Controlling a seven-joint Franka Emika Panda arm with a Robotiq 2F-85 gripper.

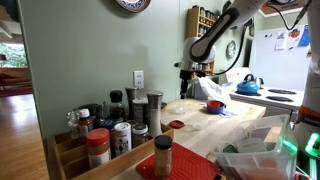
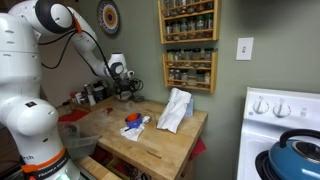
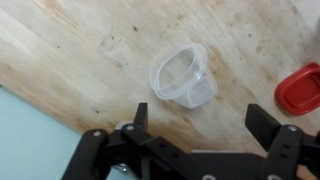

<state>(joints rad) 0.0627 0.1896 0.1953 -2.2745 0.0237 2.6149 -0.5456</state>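
Cup [image 3: 183,76] ahead of tool [image 3: 200,115] (jaws spread, untouched).

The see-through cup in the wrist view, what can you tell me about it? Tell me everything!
The clear plastic cup is small, see-through and looks empty, with a rounded rim. It seems to stand upright on the wooden countertop. Nothing else touches it: the open gripper hovers close by without touching, and a red lid lies apart to one side.

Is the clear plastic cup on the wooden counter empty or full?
Empty: the cup is clear, and only the wooden counter shows through it.
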